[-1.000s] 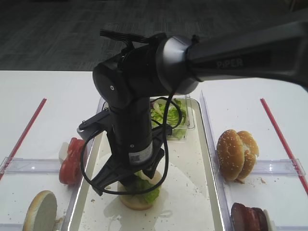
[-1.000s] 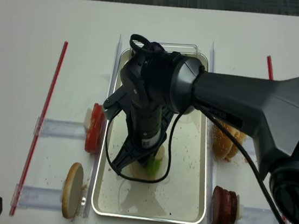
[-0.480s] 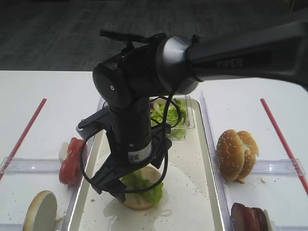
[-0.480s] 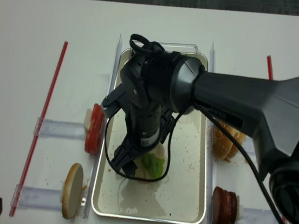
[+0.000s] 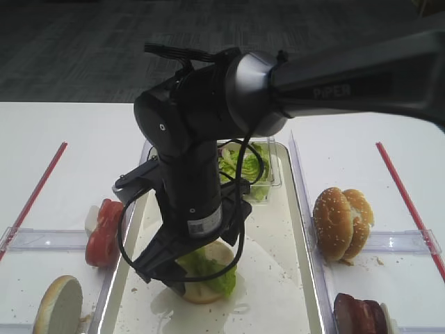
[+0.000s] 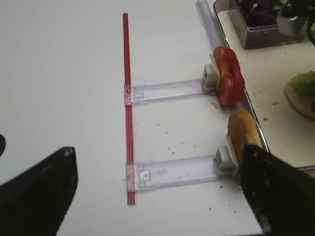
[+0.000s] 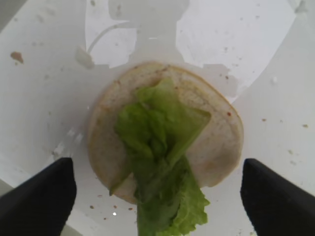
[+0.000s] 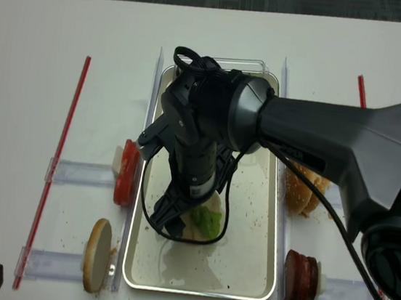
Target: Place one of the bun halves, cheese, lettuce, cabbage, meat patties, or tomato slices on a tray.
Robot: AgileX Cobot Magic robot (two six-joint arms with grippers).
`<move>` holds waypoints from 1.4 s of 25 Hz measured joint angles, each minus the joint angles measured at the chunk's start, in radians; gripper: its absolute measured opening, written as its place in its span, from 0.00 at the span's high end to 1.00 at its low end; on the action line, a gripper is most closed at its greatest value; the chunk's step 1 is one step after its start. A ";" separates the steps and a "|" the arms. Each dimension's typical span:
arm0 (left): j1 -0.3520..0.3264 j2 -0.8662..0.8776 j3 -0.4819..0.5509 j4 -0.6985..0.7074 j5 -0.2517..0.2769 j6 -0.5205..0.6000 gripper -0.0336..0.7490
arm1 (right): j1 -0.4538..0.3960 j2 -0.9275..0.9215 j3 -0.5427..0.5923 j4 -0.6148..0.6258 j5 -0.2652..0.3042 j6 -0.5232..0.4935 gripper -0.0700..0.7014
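Right gripper (image 7: pixel 157 184) hangs over the tray (image 8: pixel 259 271), jaws spread wide, gripping nothing; fingertips (image 7: pixel 37 194) flank the target. Lettuce (image 7: pixel 160 147) lies draped on a cut-face-up bun half (image 7: pixel 216 142) on the tray floor, one end overhanging the rim. Judged: leaf deposited as the layer above the bun. Left gripper (image 6: pixel 152 196) is parked apart over the table, jaws apart, empty.

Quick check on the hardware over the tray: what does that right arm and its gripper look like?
The right arm is matte black with grey PIPER lettering and a rounded, glossy joint housing. A black cable loops loosely beside the wrist, and a white label with a printed code sits on it. The right gripper has plain black fingers.
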 joint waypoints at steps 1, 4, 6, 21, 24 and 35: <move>0.000 0.000 0.000 0.000 0.000 0.000 0.17 | 0.000 0.000 0.000 0.000 0.005 0.000 0.02; 0.000 0.000 0.000 0.000 0.000 0.000 0.17 | 0.000 0.000 0.000 0.000 0.027 -0.007 0.02; 0.000 0.000 0.000 0.000 0.000 0.000 0.17 | 0.000 0.000 -0.013 0.000 0.056 -0.018 0.02; 0.000 0.000 0.000 0.000 0.000 0.000 0.17 | 0.000 0.000 -0.268 -0.012 0.123 -0.083 0.04; 0.000 0.000 0.000 0.000 0.000 0.000 0.17 | 0.000 0.000 -0.268 -0.012 0.125 -0.101 0.08; 0.000 0.000 0.000 0.000 0.000 0.000 0.17 | -0.070 0.000 -0.268 -0.053 0.125 -0.128 0.16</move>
